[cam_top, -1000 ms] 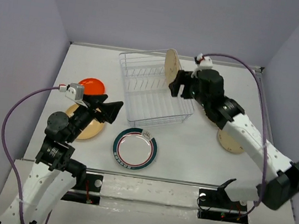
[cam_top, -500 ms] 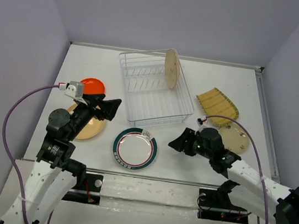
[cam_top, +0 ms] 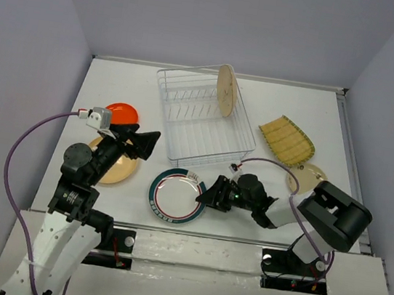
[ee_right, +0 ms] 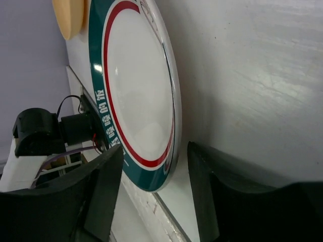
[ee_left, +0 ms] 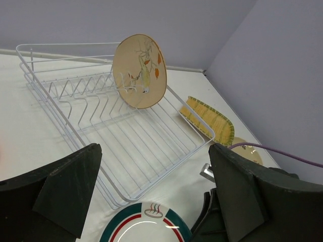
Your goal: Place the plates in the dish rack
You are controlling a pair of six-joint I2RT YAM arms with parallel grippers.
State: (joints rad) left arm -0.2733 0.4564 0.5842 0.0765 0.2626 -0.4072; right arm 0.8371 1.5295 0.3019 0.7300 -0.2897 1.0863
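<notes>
The wire dish rack (cam_top: 201, 125) holds one cream floral plate (cam_top: 225, 90) upright among its prongs; the left wrist view shows rack (ee_left: 126, 128) and floral plate (ee_left: 140, 70). A white plate with teal rim (cam_top: 175, 196) lies flat near the front edge. My right gripper (cam_top: 213, 196) is low at its right edge, open, with the rim (ee_right: 169, 126) between the fingers and gaps on both sides. My left gripper (cam_top: 137, 141) hangs open and empty over a tan plate (cam_top: 115, 167). An orange-red plate (cam_top: 122, 113) lies behind it.
A squarish yellow-green striped plate (cam_top: 287, 139) lies right of the rack, and another cream plate (cam_top: 310, 176) sits near the right arm. The table's front edge (ee_right: 166, 212) runs just below the teal-rimmed plate. Grey walls enclose the table on three sides.
My right arm left the floral plate standing in the rack, swung down to the front and reached the teal-rimmed plate's right edge. The left arm has not moved.
</notes>
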